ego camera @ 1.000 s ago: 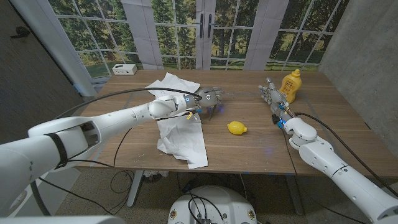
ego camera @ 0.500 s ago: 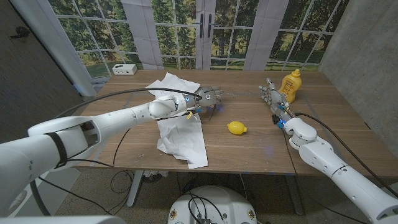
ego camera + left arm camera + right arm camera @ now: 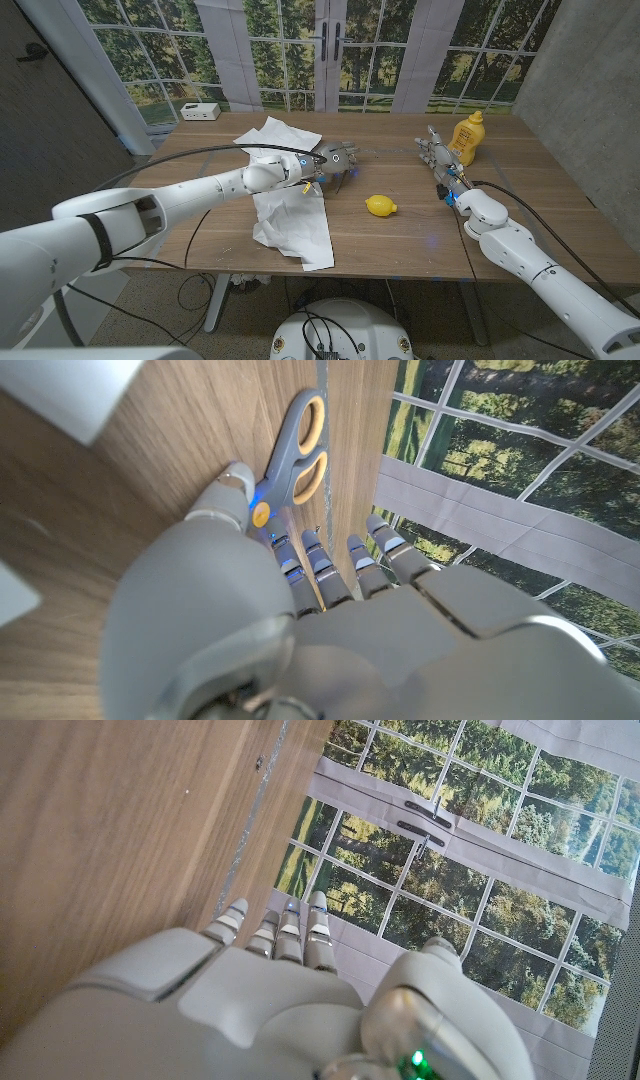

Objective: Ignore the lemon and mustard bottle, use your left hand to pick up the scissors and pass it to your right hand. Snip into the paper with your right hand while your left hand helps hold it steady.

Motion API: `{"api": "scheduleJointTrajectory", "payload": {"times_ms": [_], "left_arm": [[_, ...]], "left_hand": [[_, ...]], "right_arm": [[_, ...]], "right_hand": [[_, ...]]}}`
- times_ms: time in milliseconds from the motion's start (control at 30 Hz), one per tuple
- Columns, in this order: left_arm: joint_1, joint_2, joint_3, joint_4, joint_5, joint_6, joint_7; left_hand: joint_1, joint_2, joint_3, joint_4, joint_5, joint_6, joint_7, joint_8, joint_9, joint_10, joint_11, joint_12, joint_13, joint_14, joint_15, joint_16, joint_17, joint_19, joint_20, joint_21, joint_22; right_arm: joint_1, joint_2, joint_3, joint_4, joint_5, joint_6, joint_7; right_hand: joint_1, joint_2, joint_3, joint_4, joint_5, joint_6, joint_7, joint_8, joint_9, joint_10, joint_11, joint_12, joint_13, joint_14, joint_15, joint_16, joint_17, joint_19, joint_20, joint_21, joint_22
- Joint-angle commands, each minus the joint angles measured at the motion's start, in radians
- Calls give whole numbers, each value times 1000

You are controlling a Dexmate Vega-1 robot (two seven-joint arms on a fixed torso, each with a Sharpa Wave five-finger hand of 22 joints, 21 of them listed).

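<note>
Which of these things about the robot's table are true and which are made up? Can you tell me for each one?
1. The left hand is reaching out over the scissors but does not hold them. True.
2. The scissors have green handles. False: the handles are orange and grey.
3. The lemon sits on the bare wood of the table, between the two hands. True.
4. The right hand is holding the mustard bottle. False: it holds nothing; the bottle stands close behind it.
5. The paper lies under the right arm. False: it lies under the left arm, reaching to the table's front edge.
</note>
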Motion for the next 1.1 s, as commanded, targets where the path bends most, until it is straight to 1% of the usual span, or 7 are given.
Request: {"api": "scheduleJointTrajectory", "payload": {"times_ms": [33, 300, 500, 600, 900, 1000, 1100], "left_arm": [[-6, -12, 16, 14, -8, 7, 0], [-12, -8, 26, 17, -7, 2, -10], [-12, -3, 33, 21, -6, -1, -8], [-10, 2, 36, 20, 1, 5, -5], [-16, -24, 48, 67, -5, 10, -2], [-20, -30, 55, 77, -9, 7, 1], [-23, -36, 60, 89, -14, 8, 5]], "left_hand": [[2, 15, 9, 0, -9, 8, 1, 2, -2, 8, -1, 1, 3, 9, -174, 3, 3, 12, -158, 3, 1], [1, 22, 12, -2, -16, 10, 0, 3, -2, 10, -2, 1, 3, 8, -174, 3, 3, 12, -158, 3, 1], [5, 18, 14, -5, -19, 13, 1, 4, -3, 8, -1, 0, 3, 6, -174, 3, 3, 12, -158, 3, 1], [4, 17, 13, -5, -19, 12, 0, 3, -3, 8, -2, 0, 3, 6, -174, 3, 3, 13, -157, 4, 1], [1, 14, 13, -4, -19, 17, 1, 5, -3, 10, -1, 0, 3, 8, -174, 4, 3, 15, -158, 4, 2], [0, 14, 14, -3, -19, 25, 0, 8, -3, 10, -1, 0, 3, 8, -174, 4, 3, 15, -158, 4, 2], [0, 14, 15, -4, -19, 29, 0, 10, -2, 16, -2, 2, 4, 12, -173, 5, 4, 16, -157, 4, 2]], "right_arm": [[0, 2, 0, 1, -2, 4, -2], [-1, 6, 1, 5, 3, 4, -4], [-1, 7, 2, 8, 7, 3, -3], [-1, 5, 2, 8, 4, 4, -4], [-1, 6, 5, 6, 4, 1, -12], [-3, 6, 7, 5, 5, 0, -16], [-5, 4, 9, 0, 6, -4, -21]], "right_hand": [[9, 0, 0, 1, -6, 6, -1, -4, 6, 2, 3, -1, 3, -2, 2, 1, 1, 2, -2, 4, 5], [8, 0, 0, 2, -7, 5, -1, -4, 6, 1, 0, -2, 3, -4, 2, 0, 1, 2, -2, 4, 5], [8, 3, 2, 3, -7, 7, 0, -4, 6, 2, 3, -2, 3, -4, 0, 0, 1, 1, -2, 4, 5], [7, 4, 2, 4, -7, 7, 0, -4, 6, 1, -1, -2, 3, -3, -1, 1, 1, 1, -2, 4, 5], [5, 6, 3, 6, -8, 6, -2, -5, 6, 3, 5, -2, 3, -4, 0, 1, 1, 1, -2, 4, 5], [4, 7, 4, 6, -8, 7, -2, -5, 6, 1, 0, -2, 3, -4, 0, 1, 2, 1, -1, 4, 5], [4, 8, 4, 7, -8, 7, -2, -5, 6, 2, 3, -2, 3, -4, 0, 0, 2, 1, -1, 5, 5]]}}
